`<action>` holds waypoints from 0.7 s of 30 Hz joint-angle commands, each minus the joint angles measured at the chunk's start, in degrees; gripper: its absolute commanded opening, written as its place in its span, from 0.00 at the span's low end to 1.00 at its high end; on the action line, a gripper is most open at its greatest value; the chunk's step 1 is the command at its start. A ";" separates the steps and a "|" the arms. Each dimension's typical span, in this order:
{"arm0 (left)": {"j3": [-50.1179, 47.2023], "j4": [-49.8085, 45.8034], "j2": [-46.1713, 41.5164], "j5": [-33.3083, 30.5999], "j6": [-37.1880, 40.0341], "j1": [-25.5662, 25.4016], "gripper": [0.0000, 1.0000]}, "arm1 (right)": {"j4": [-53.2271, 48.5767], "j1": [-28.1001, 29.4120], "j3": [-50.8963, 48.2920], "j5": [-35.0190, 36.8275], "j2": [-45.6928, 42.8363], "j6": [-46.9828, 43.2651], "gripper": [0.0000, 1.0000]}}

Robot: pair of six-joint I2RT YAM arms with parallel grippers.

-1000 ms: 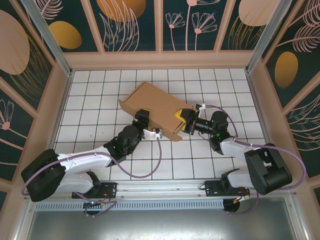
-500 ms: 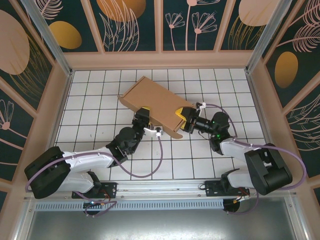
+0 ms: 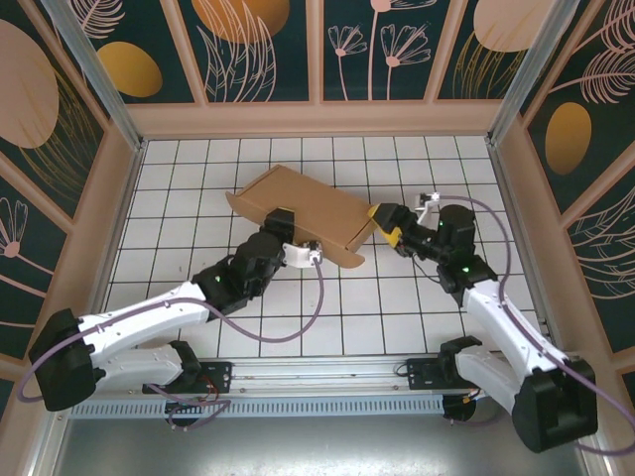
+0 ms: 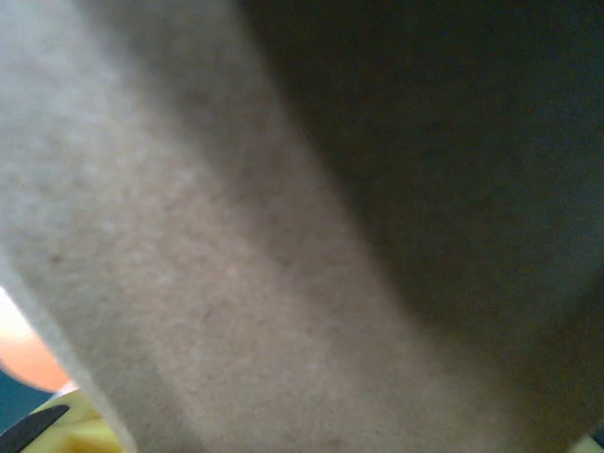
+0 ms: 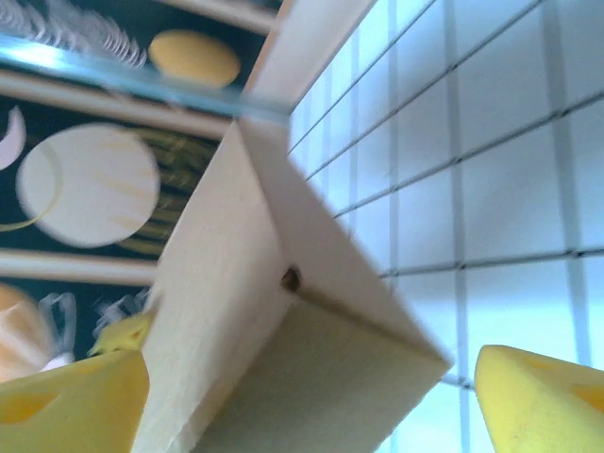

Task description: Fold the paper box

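At wrist level, right hand's (image 5: 311, 387) spread fingers (image 5: 75, 401) flank the paper box (image 5: 236, 311) corner.

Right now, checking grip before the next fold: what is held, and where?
Left gripper pinches the paper box at its near edge; right gripper open, holding nothing.

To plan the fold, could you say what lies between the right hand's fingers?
A corner of the paper box, in the right wrist view.

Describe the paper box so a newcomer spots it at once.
Above the white gridded table inside the patterned enclosure, look near the middle, between the left gripper and the right gripper. The paper box is held there: a plain, shallow cardboard rectangle set askew to the grid, brown against white tiles and black-and-white arms.
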 commanded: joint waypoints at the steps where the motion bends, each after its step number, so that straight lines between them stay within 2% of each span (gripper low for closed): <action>1: 10.30 -30.46 4.39 2.86 -19.29 -0.65 0.42 | -15.55 -0.53 4.21 15.14 -3.74 -15.27 0.99; 4: 22.60 -48.44 12.42 8.19 -30.93 -0.66 0.44 | -16.73 -0.80 6.81 16.72 -2.16 -18.49 0.97; 7: 30.36 -60.06 19.10 11.26 -39.87 -0.70 0.46 | -17.80 -0.71 9.49 19.20 0.36 -19.49 0.90; 9: 32.46 -62.88 21.38 12.07 -43.59 -0.68 0.45 | -17.39 -0.72 10.29 20.62 1.38 -19.72 0.83; 12: 34.65 -65.89 24.64 12.36 -46.68 -0.69 0.44 | -15.73 -1.02 10.73 20.99 3.30 -19.42 0.66; 17: 40.17 -68.95 29.96 13.64 -50.05 -0.74 0.39 | -12.10 -1.56 9.90 15.88 10.11 -16.56 0.29; 18: 40.93 -69.01 30.72 14.25 -50.10 -0.71 0.39 | -11.77 -1.57 10.01 14.94 11.91 -16.19 0.26; 21: 42.16 -69.24 32.31 14.41 -49.81 -0.68 0.40 | -10.10 -1.53 9.37 12.59 16.20 -15.35 0.27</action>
